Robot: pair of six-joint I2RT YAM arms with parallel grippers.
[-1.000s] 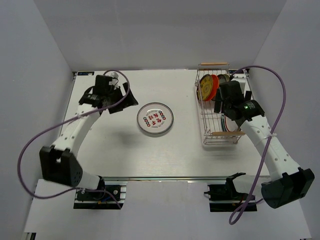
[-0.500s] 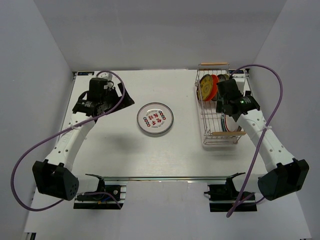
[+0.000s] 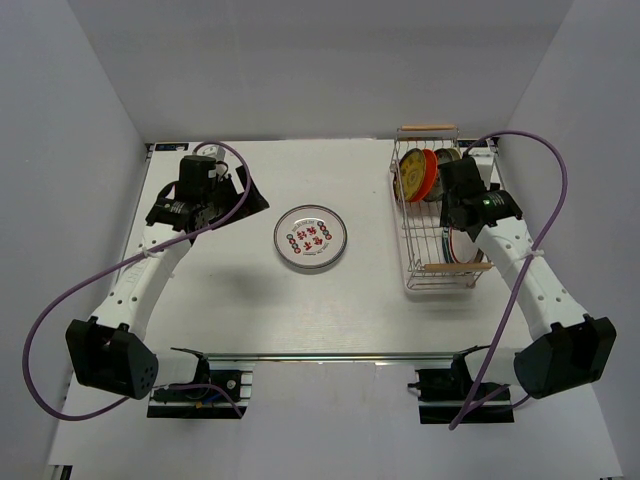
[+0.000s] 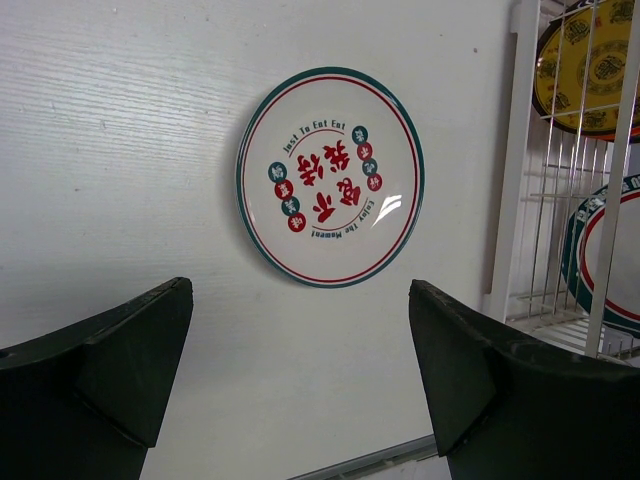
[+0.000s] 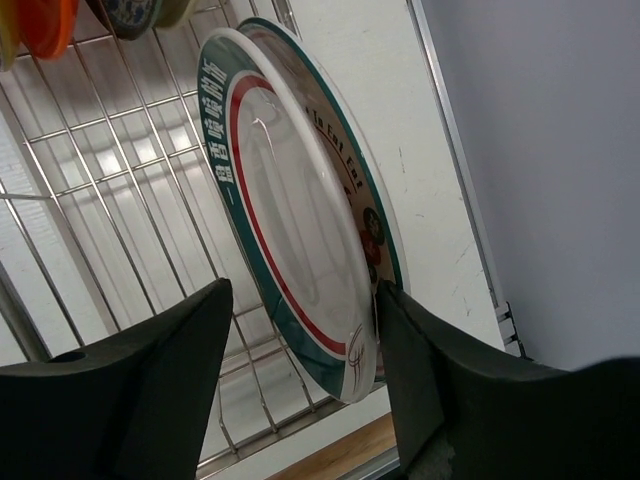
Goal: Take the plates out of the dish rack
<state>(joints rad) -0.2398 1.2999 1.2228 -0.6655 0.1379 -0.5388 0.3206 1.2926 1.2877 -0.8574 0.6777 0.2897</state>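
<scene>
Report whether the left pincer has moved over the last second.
Yes. The left pincer has shifted slightly left, away from the white plate with red motifs lying on the table.

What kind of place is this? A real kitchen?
Probably a robot test bench, not a kitchen: a white table boxed in by plain walls, left arm and right arm bolted at its near edge, a dish rack with plates as props.

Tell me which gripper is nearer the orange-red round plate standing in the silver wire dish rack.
Right. The right gripper is over the dish rack, close beside the orange-red plate; the left gripper sits across the white table.
</scene>
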